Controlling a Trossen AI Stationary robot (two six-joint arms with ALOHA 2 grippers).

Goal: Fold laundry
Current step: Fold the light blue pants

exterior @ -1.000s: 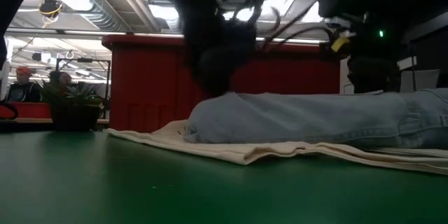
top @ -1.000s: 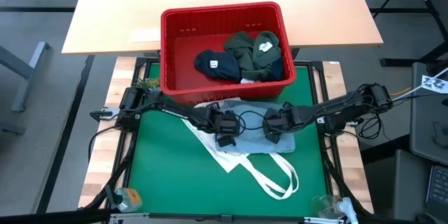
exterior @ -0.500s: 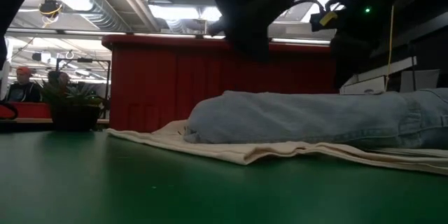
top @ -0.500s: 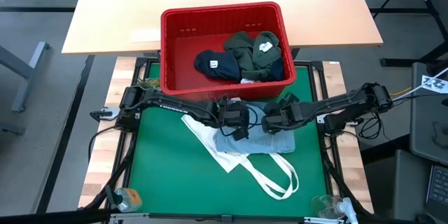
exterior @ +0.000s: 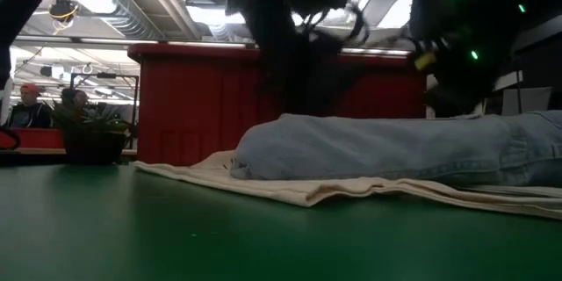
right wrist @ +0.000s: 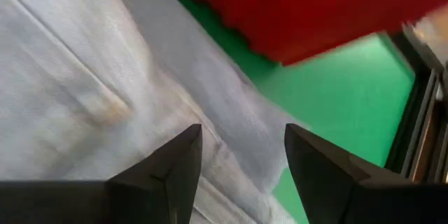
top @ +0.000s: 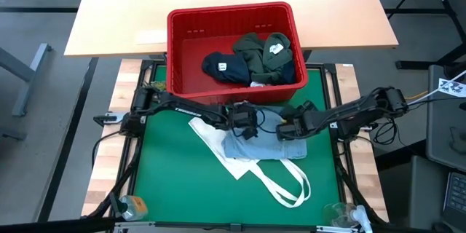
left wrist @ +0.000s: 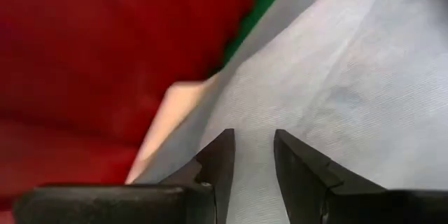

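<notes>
Left tool (top: pixel 246 120): hangs over the far-left edge of the denim (top: pixel 263 144), fingers (left wrist: pixel 218 159) a little apart, nothing between them. Denim lies folded flat at mid-surface (top: pixel 167 182), just near of the basket (top: pixel 231 49), resting on the tote (top: pixel 240 162).

Handling, judged: denim is soft and limp but heavier and thicker than thin cloth; it should sag from any single pinch and not slip much. Best hold looks like the far corners or the seam edge, one tool each, lifting together.

Right tool (top: pixel 290 127): over the far-right edge, fingers (right wrist: pixel 183 161) half open, empty.

Remaining laundry (top: pixel 255 60) sits bunched in the basket's right half; pale tags on two pieces, writing too small to read. No legible writing on the tote.
</notes>
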